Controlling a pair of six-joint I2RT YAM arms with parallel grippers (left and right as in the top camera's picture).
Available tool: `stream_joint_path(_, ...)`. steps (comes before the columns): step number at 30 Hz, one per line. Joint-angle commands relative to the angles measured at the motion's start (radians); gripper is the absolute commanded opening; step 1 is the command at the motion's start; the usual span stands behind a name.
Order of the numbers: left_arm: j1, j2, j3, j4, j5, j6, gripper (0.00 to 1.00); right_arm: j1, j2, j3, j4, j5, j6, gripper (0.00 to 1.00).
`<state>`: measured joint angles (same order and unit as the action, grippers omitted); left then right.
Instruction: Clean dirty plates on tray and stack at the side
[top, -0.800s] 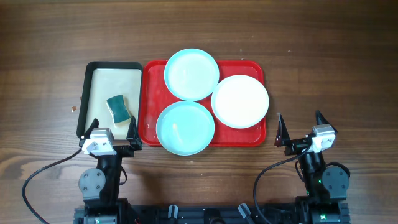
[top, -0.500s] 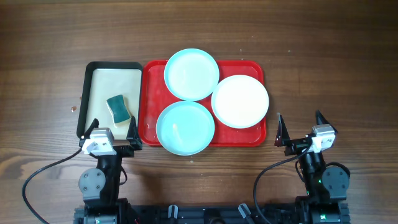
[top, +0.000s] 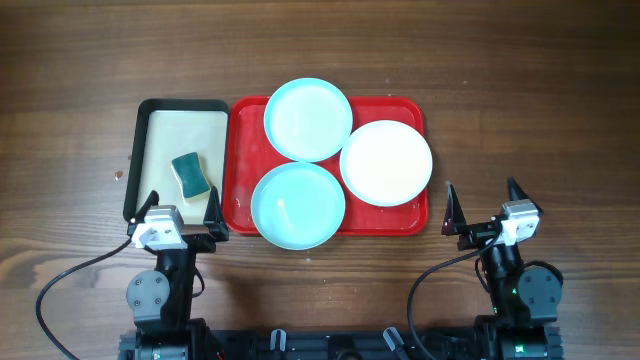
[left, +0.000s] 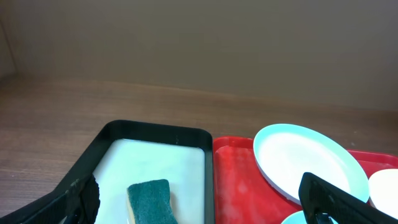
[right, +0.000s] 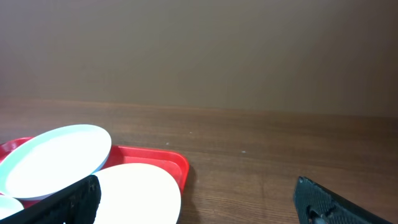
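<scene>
The sponge lies just up-frame of the wide-spread left gripper, its long axis near vertical, well apart from the equally spread right gripper.

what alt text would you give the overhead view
A red tray holds a far blue plate, a near blue plate and a white plate. A black tray to its left holds a sponge. The left end effector and right end effector are open nearby.
</scene>
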<state>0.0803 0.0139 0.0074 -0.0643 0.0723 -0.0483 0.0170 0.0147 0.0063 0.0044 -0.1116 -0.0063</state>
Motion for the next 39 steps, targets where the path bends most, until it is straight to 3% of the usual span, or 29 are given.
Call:
stream_joint_path(1, -0.005, 0.000, -0.002, -0.008, 0.001, 0.018, 1.00, 0.006, -0.010, -0.001, 0.004, -0.015, -0.017, 1.00)
stream_joint_path(39, -0.005, 0.000, -0.002, -0.008, 0.001, 0.018, 1.00, 0.006, -0.009, -0.001, 0.018, -0.031, 0.011, 1.00)
